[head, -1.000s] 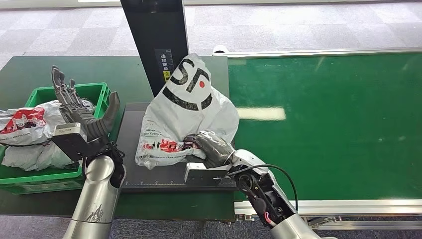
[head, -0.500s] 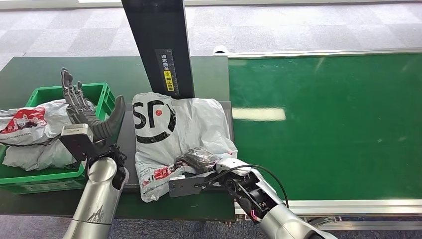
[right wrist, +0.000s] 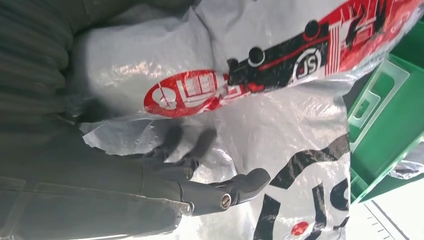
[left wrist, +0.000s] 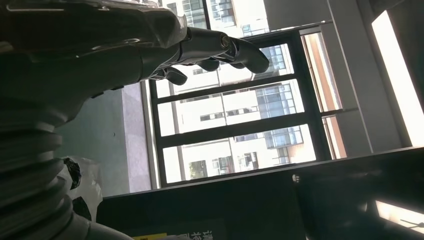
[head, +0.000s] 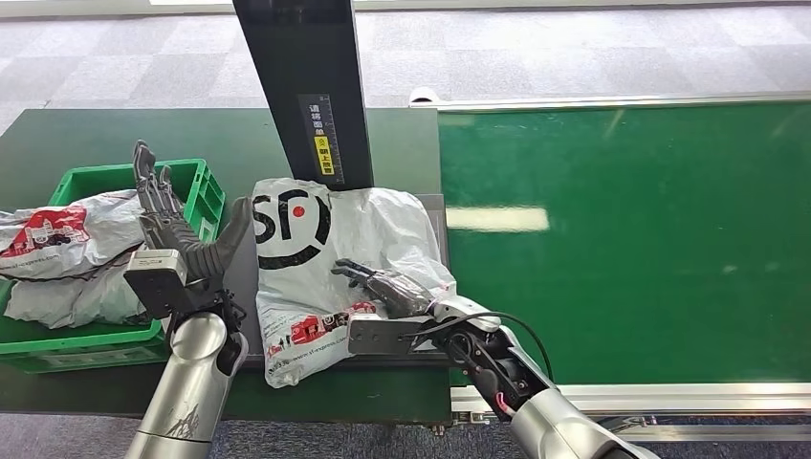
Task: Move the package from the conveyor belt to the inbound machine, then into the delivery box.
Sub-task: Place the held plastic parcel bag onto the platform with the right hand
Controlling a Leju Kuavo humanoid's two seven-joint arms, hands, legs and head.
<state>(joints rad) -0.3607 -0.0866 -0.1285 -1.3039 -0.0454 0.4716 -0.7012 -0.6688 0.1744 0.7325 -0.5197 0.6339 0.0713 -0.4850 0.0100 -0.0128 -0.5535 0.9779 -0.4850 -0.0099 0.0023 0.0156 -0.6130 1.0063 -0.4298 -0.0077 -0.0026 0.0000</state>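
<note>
1. Since the earlier frames, the right hand has let go; its fingers now lie spread over the package.
2. Package lies flat on the dark inbound machine platform, under the black post.
3. Left hand is raised, fingers apart, holding nothing, beside the green delivery box.

A dark green table carries a green crate just beyond the left hand, and a black scanner platform between the two hands. The white package lies flat on that platform, under the right hand. The green conveyor belt runs outward from that hand.
</note>
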